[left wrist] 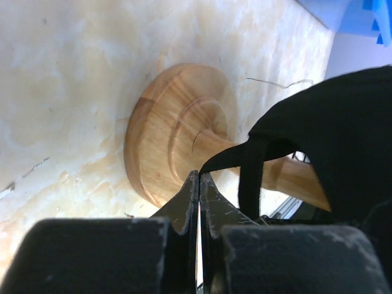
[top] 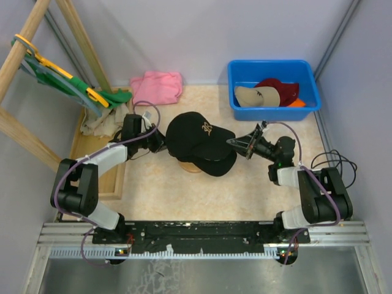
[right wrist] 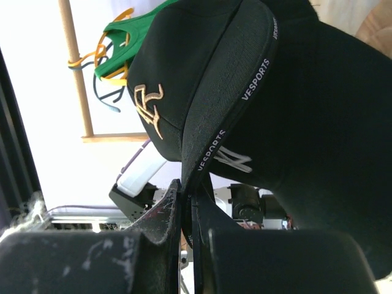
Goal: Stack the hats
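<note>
Seating of the black fabric baseball cap [top: 195, 131] with the gold embroidered logo is the step I am judging to be in hand. It is lying over a second black cap with a white logo [right wrist: 306, 122], and both are sitting on the round turned-wood hat stand [left wrist: 177, 131] in the middle of the pale surface [top: 159, 190]. I am holding it from both sides: the right end effector [right wrist: 185, 187] is pinching the brim edge with its fingers pressed together, and the left end effector [left wrist: 199, 180] is closing flat on what looks like the rear strap, just above the stand's base. Next I am expecting to let go with both, then draw each arm back without dragging the cap off its seat. The rest are waiting in the blue plastic bin [top: 272, 66] at the far right: a tan soft cap [top: 256, 96], a dark red fabric hat [top: 283, 89] and a bright orange hat [top: 296, 103] mostly buried beneath them. The bin wall is standing between the right arm and those hats. The pink folded cloth [top: 158, 86] and the green garment on a yellow hanger [top: 61, 79] are lying well clear to the left.
</note>
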You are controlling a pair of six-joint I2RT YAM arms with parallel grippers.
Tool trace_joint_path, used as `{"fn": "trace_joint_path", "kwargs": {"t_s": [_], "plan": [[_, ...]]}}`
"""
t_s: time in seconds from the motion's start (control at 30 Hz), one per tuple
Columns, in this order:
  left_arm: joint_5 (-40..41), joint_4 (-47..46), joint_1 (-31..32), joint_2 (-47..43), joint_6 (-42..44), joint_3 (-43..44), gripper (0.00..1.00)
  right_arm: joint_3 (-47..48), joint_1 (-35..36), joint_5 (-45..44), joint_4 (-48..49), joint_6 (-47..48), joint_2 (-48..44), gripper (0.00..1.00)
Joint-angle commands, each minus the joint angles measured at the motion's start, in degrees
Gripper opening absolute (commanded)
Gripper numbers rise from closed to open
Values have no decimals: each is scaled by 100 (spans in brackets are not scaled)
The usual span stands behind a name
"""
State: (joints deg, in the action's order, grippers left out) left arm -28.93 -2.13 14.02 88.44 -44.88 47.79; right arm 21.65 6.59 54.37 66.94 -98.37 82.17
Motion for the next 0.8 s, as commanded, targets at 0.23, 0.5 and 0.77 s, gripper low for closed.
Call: {"fn": "trace_joint_path", "kwargs": {"t_s": [0.23, 0.5, 0.77], "plan": [[150, 487, -40, -67, 231, -548, 0, -399, -75, 198, -87, 652, 55, 0], [101, 504, -31, 73, 273, -667, 0, -478, -295, 386, -641, 1481, 215, 0], [77, 398, 27, 188, 224, -762, 0, -181, -361, 395, -2463, 2769, -66, 0]]}}
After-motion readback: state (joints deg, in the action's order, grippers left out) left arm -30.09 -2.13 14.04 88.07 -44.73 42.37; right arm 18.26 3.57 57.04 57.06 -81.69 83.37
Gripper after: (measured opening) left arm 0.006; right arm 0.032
